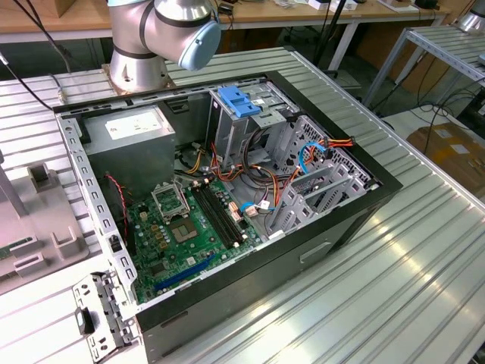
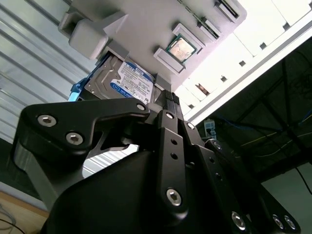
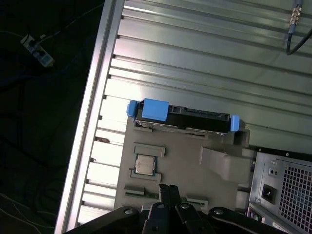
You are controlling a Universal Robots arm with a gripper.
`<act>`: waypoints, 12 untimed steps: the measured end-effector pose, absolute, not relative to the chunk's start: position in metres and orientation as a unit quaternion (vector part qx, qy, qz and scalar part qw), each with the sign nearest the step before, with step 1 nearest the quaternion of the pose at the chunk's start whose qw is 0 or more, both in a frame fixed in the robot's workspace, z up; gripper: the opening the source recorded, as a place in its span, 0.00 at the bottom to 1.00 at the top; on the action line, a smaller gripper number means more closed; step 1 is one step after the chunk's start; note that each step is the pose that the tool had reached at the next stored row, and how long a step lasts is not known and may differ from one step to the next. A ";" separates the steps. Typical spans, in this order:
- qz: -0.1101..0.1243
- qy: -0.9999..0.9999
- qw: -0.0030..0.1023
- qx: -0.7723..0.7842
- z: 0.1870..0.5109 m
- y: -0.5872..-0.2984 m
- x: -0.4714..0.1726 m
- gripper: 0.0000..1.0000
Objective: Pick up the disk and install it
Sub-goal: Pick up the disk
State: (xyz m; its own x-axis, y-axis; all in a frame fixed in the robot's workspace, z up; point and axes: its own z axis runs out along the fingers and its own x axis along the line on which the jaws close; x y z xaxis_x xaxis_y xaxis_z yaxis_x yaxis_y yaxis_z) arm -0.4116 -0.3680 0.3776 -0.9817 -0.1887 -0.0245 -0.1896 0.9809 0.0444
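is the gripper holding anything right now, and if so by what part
Nothing is held. The gripper is shut with nothing between its fingers, and the disk sits in the grey holder, apart from the gripper.

This is a robotics lab or workshop; a robot arm stands on a ribbed aluminium table beside an open computer case with its motherboard bare. Wooden benches trailing cables run behind; a cardboard box lies on the floor at the exterior view's right; in the second wrist view a grey fixture holds the disk and a processor chip.
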 end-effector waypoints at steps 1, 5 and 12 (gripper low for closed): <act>0.023 0.995 0.010 -0.096 0.378 -0.368 -0.412 0.11; 0.023 0.995 0.010 -0.100 0.378 -0.368 -0.412 0.11; 0.023 0.994 0.010 -0.108 0.378 -0.368 -0.412 0.11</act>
